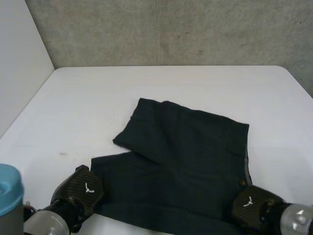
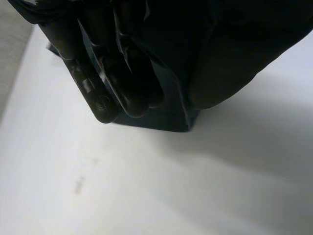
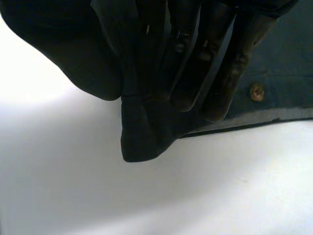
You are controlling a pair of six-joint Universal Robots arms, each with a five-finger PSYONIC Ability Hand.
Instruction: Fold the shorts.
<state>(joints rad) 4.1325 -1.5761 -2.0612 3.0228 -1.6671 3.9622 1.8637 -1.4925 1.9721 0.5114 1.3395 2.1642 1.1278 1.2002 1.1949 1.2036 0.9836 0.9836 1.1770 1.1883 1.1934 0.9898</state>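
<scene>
White table [image 1: 171, 83], robot hands [image 1: 78, 192] [image 1: 250, 205] pinching shorts [image 1: 190, 152] corners

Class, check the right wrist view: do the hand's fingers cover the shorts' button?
No, the button sits bare on the shorts beside the right hand.

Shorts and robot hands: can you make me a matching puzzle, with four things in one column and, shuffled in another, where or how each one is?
Things:
1. shorts
2. left hand
3. right hand
4. button

States:
A. pinches the shorts' near right corner
B. small and round, on the cloth beside the right hand's fingers
C. dark, lying partly folded on the white table
D. pinches the shorts' near left corner

Pairs: 1-C; 2-D; 3-A; 4-B
</scene>
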